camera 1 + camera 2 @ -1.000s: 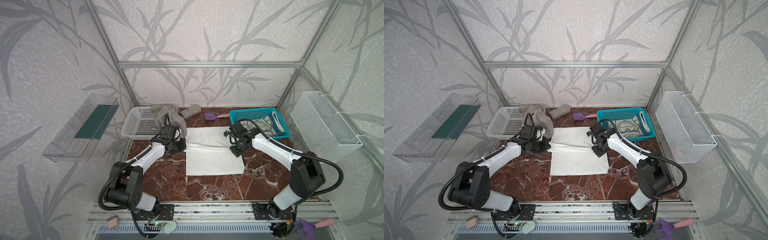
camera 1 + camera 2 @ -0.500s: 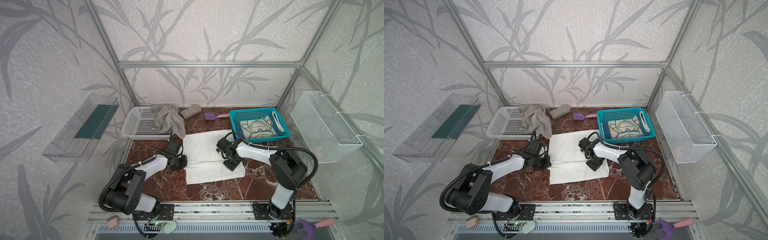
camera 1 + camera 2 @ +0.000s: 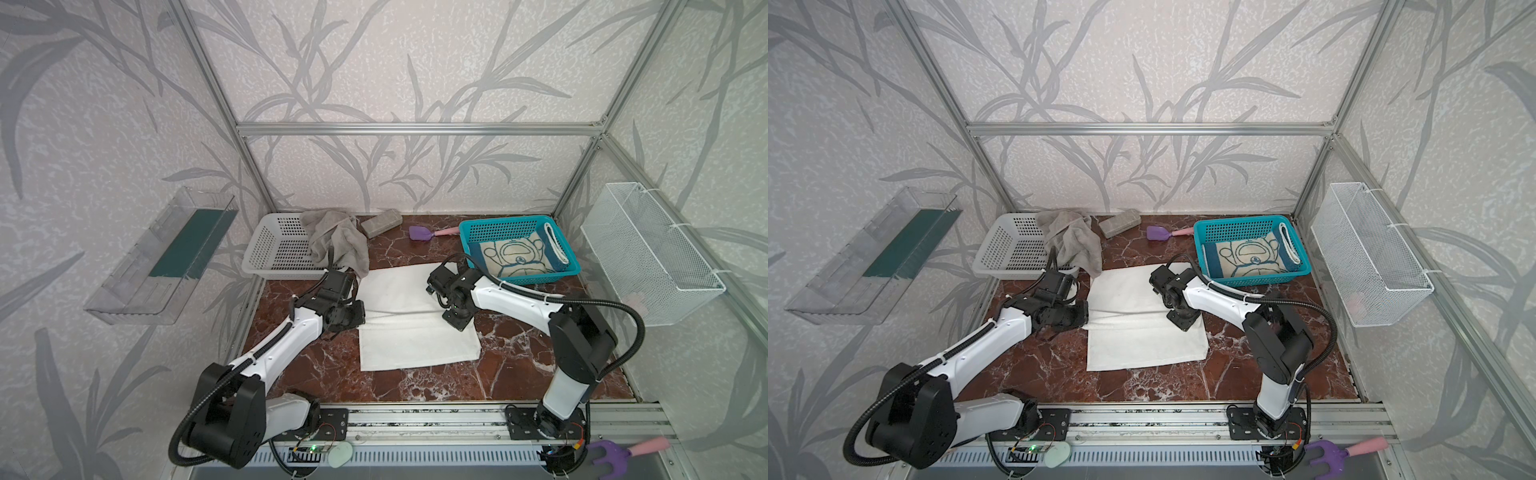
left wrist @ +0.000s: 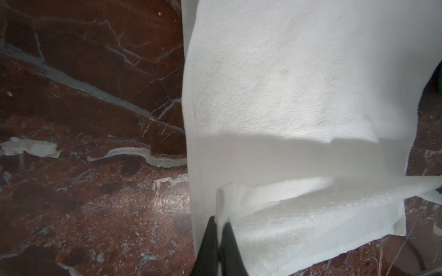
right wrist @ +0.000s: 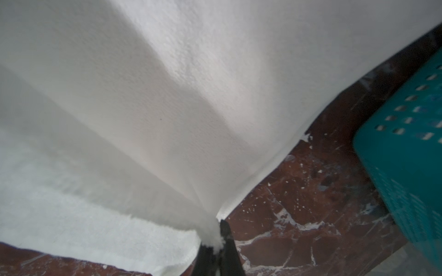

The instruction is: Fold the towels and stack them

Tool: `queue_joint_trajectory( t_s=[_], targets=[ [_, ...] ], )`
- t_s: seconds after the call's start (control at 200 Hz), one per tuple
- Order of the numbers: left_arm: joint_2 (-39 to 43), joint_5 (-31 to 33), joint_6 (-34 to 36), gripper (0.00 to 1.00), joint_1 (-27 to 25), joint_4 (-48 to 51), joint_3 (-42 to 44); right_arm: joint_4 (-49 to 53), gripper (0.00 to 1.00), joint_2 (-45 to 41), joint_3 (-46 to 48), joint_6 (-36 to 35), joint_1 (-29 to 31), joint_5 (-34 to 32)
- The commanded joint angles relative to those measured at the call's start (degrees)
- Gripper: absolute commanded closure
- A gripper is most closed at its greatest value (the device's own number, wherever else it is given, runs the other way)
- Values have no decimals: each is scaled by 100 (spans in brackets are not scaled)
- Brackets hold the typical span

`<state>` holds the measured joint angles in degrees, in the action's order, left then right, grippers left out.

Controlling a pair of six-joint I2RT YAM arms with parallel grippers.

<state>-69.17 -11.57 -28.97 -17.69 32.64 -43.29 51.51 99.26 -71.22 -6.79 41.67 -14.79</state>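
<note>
Both far corners have travelled about halfway toward the near edge, so the fold's in mid-flight. Right now my left gripper [image 4: 218,236] is pinched shut on the left corner of the white towel [image 3: 415,345], and my right gripper [image 5: 216,239] is clamped on the right corner.

Trick from here, I reckon: keep both grippers level and in step, and carry the flap low till it meets the near edge. An uneven pull would skew it.

It's plain white terry, mid-table [image 3: 519,365], with the near half flat. The cartoon towel [image 3: 517,259] lies in the teal basket [image 3: 498,222] far right. The grey towel [image 3: 336,241] is crumpled over the white basket [image 3: 270,245] far left.
</note>
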Motion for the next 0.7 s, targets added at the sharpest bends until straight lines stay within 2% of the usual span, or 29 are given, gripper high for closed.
queue_joint_trajectory(
  t_s=[0.0, 0.115, 0.275, 0.305, 0.365, 0.465, 0.565, 0.695],
  targets=[
    [397, 258, -40, 100, 7, 728, -30, 801, 100, -688, -62, -245, -128, -435],
    [727, 114, -232, 100, -96, 669, 208, 842, 100, -1130, 216, -257, -148, -387],
    [640, -85, -577, 100, -216, 179, 917, 567, 100, -1277, 872, 20, -142, 370],
    [540, -162, -641, 100, -226, 34, 1067, 416, 100, -1221, 983, -22, -137, 562],
    [334, -331, -811, 100, -235, -359, 1323, 565, 100, -943, 833, 47, 24, 429],
    [-75, -462, -944, 100, -235, -892, 1532, 347, 100, -475, 707, 63, 34, 675],
    [-438, -277, -910, 100, -219, -1056, 1471, 27, 100, -32, 694, 50, 34, 766],
    [-958, 213, -742, 100, -150, -781, 1025, -229, 100, 445, 577, 21, 34, 714]
  ],
)
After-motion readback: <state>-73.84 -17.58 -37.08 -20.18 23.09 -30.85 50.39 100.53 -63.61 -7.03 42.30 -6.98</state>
